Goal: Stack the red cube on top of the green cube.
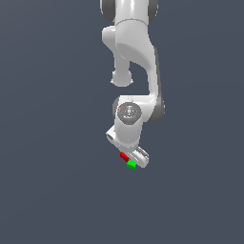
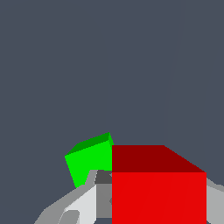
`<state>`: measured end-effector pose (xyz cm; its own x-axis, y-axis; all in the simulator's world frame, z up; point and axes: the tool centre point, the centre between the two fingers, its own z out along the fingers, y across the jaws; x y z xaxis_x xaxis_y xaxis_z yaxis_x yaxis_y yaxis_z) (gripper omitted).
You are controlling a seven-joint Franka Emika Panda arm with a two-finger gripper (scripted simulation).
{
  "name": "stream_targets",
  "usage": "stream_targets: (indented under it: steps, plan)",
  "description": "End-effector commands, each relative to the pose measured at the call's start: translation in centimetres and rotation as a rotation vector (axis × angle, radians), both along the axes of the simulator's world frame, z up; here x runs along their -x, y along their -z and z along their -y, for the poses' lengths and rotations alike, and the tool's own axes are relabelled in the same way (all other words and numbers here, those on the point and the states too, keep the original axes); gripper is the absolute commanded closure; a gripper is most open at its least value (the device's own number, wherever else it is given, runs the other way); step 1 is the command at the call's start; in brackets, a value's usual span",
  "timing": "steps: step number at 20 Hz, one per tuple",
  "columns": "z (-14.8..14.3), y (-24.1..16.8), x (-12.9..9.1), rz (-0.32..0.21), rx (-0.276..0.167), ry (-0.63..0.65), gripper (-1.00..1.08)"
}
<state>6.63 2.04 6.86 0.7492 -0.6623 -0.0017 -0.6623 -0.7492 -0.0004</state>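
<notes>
Pinched between my two pale grey fingers point(image 2: 81, 203), the red cube point(image 2: 158, 192) fills the space between the pads of my pincer point(image 1: 129, 160); its faces are flat, matte and sharp-edged, the front one bright, the top one a darker red. Just beyond it, past one finger, sits the green cube point(image 2: 89, 164), equally plain and boxy, turned a little askew relative to the red one. From the exterior view red point(image 1: 124, 156) and green point(image 1: 131, 164) appear side by side at my fingertips, over a smooth slate-grey floor point(image 1: 52, 190).
</notes>
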Motion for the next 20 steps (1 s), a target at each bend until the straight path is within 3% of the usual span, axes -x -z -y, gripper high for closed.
stream_targets:
  steps: [1, 12, 13, 20]
  plan:
    - [-1.1, 0.2, -0.8, 0.001, 0.001, 0.002, 1.08]
    - [-2.9, 0.7, -2.1, 0.001, 0.001, 0.002, 1.08]
    - [-2.9, 0.7, -2.1, 0.001, 0.001, 0.002, -0.92]
    - [-2.9, 0.7, -2.1, 0.001, 0.001, 0.002, -0.92]
